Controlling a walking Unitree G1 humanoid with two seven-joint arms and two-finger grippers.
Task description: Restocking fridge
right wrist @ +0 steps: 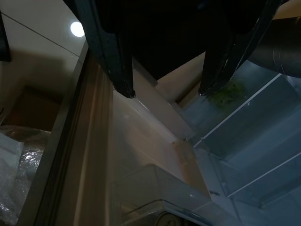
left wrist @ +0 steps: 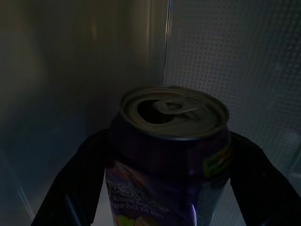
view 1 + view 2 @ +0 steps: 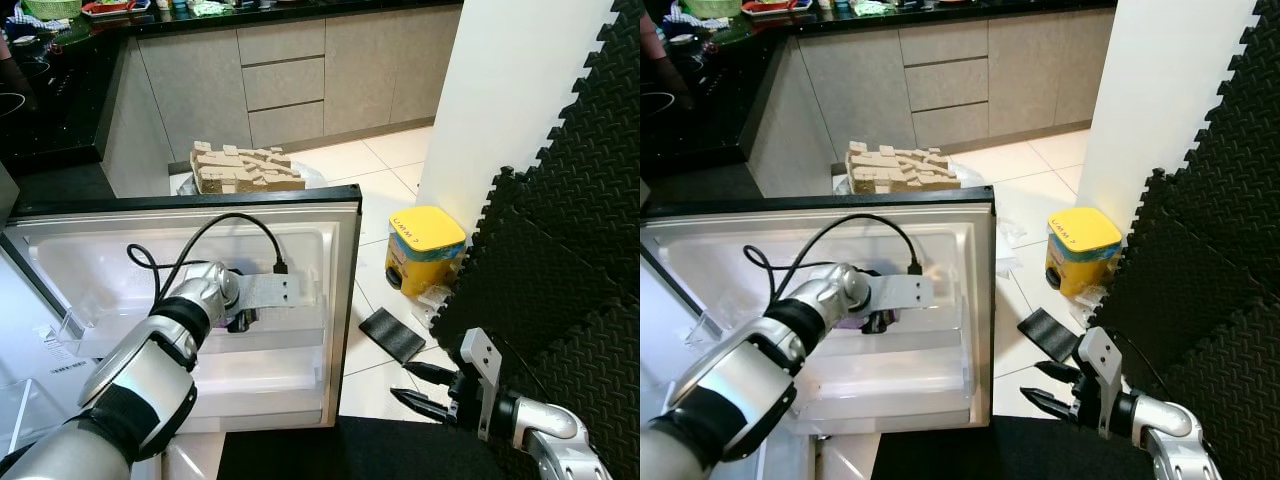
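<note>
A purple drink can (image 2: 171,155) with a silver pull-tab top stands upright between the two black fingers (image 2: 70,188) of my left gripper (image 3: 240,318), which is shut on it. The left arm reaches into the open white fridge door (image 3: 335,290), holding the can over the door shelf (image 3: 270,340), against the door's inner wall. Low on the right, beside the door's edge, my right gripper (image 3: 400,380) hangs open with nothing in it. In the right wrist view its fingertips (image 1: 127,89) point at pale fridge shelves.
A black cable (image 3: 215,225) loops over the left wrist. On the tiled floor are a yellow tub (image 3: 425,245) and a small black pad (image 3: 392,334). Black foam mats (image 3: 560,250) line the right side. A cardboard-filled bin (image 3: 245,168) stands behind the door, grey cabinets (image 3: 285,85) beyond.
</note>
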